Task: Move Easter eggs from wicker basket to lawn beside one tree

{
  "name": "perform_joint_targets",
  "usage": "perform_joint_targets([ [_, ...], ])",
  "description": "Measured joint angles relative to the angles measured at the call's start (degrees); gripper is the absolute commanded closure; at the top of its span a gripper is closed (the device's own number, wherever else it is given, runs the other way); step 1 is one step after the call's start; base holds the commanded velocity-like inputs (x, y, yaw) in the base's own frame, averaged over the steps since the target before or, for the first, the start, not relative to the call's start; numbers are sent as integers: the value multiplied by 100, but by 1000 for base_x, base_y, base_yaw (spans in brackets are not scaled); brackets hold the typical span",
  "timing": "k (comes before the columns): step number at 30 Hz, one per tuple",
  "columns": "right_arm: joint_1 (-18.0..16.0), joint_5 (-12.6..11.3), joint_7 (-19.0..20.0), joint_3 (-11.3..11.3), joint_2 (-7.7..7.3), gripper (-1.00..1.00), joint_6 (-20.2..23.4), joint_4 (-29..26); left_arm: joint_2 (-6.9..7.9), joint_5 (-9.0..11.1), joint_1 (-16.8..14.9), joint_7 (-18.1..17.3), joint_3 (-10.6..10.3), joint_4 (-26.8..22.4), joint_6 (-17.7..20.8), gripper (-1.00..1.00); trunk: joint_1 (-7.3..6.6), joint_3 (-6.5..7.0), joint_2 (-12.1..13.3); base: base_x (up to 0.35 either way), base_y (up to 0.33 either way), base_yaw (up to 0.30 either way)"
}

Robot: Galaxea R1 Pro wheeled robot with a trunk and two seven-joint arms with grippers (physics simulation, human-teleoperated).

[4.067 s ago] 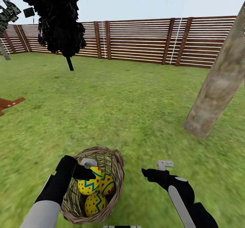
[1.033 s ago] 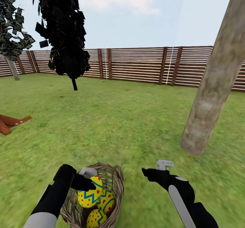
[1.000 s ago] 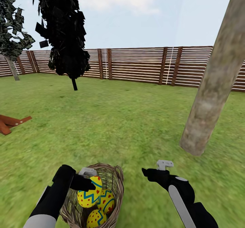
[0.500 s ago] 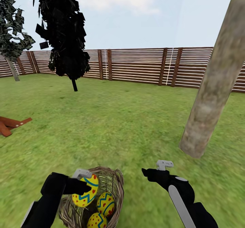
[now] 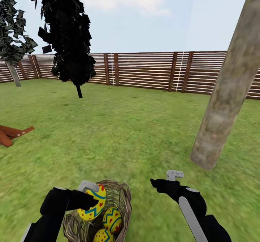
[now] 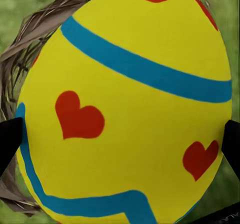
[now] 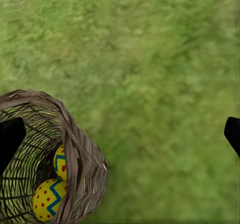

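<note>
A: One egg (image 5: 92,203) is pinched in the left gripper (image 5: 90,195), raised at the basket (image 5: 122,195) rim on its left side; two more eggs (image 5: 112,218) lie inside. That's the head view. How should the carry go?

B: I'd lift straight up until the egg clears the braided rim, then swing right, toward the tree (image 5: 224,101). Its trunk meets the lawn (image 5: 126,133) ahead and to the right, with open grass between it and the basket. Keep the squeeze steady; a smooth egg may slip.

A: Anything in the way?

B: The right gripper (image 5: 169,179) hangs to the right of the basket, on that path, so it should yield or the base should turn. A dark tree (image 5: 66,36), a fence (image 5: 151,69) and red boards (image 5: 11,133) stand well off.

A: Left wrist view?

B: Here the egg (image 6: 125,104) sits between both fingers (image 6: 9,141), gripped across its middle, with basket weave (image 6: 25,39) behind. The hold looks centred.

A: Right wrist view?

B: Its fingers (image 7: 10,136) stand wide apart, holding nothing. Below are the basket (image 7: 75,144) and two eggs (image 7: 49,198) inside it.
</note>
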Motion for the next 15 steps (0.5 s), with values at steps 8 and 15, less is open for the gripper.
perform_joint_targets([
  [8,0,0,5,-9,-16,-100,-2,10,-11,-13,40,-71,-369,-80,-1,100,-176,144,321,0,0,0],
  [15,0,0,5,-16,-9,-100,-8,42,9,-20,-44,-365,-380,-86,-6,100,-330,269,602,0,0,0],
])
